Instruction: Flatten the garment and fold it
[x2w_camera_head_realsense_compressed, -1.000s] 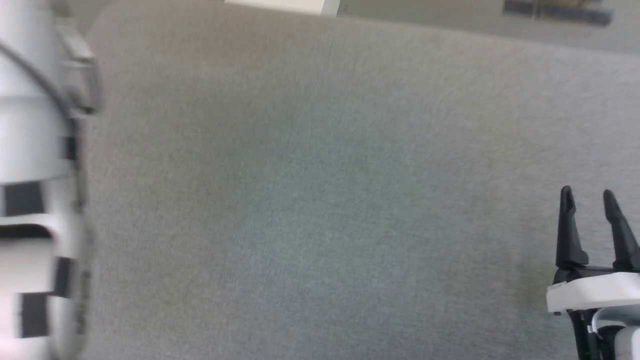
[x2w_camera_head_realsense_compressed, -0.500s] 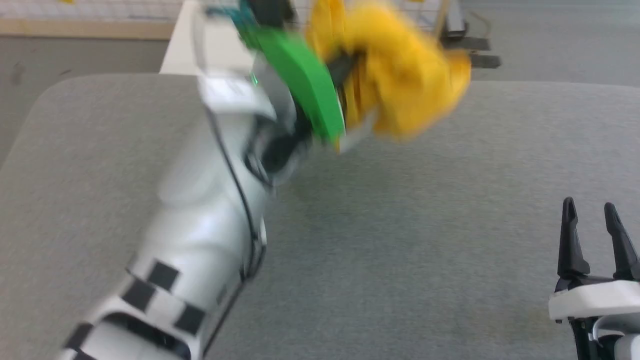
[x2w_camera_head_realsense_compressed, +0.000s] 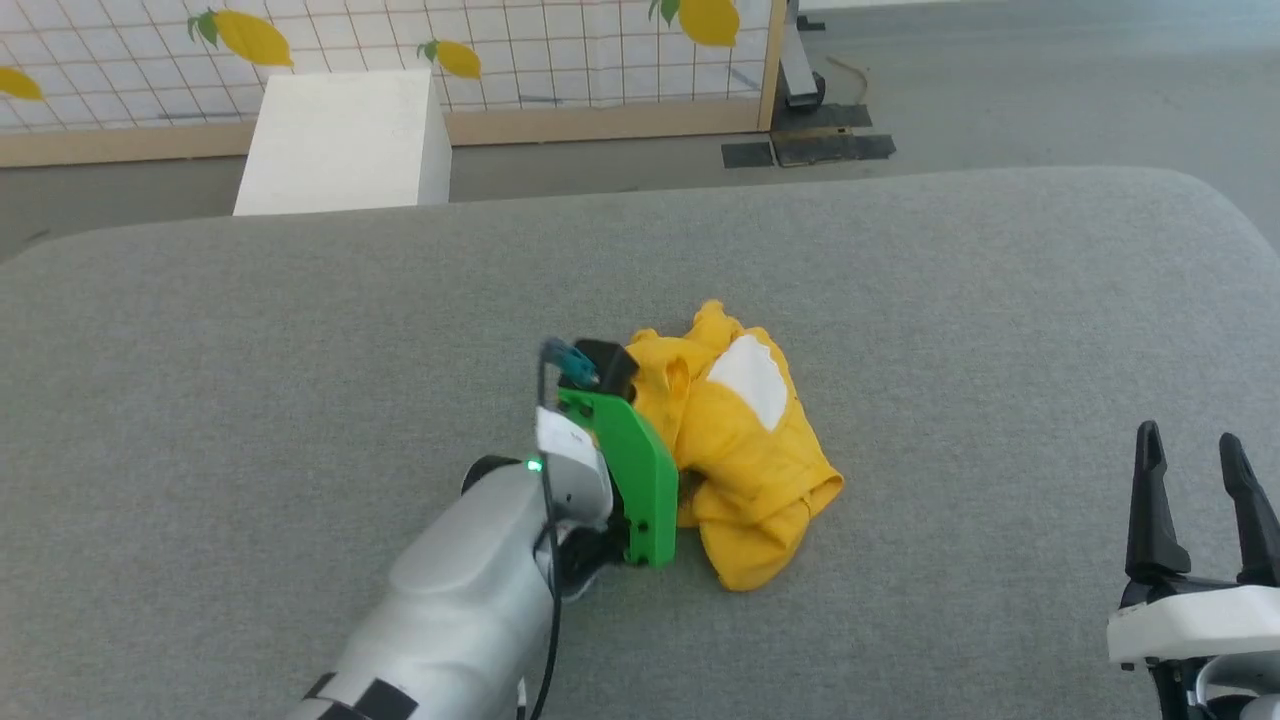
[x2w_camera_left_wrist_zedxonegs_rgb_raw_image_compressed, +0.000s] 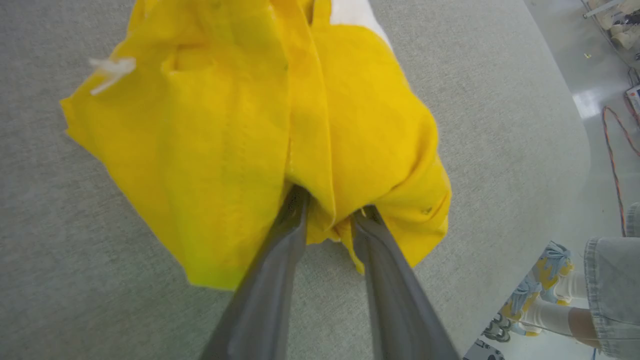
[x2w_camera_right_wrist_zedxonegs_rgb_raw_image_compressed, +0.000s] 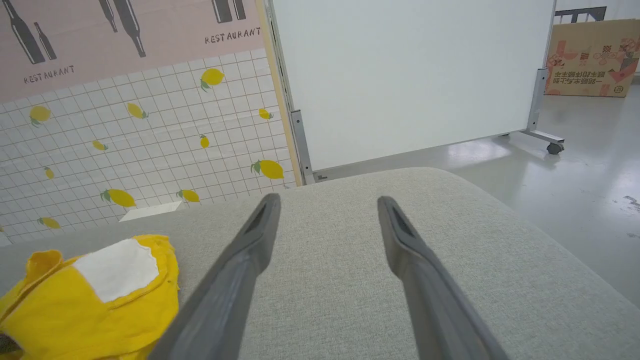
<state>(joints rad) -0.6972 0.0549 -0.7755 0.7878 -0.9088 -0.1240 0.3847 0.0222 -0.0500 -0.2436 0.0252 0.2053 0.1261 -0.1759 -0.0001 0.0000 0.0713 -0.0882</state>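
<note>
Left tool is straddling a fold of the yellow T-shirt, grip unclear; right tool, well apart, is gaping wide.

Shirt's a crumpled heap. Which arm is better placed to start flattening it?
Left. The left gripper is at the shirt with fabric between its fingers; the right gripper stands open, well apart from it.
</note>
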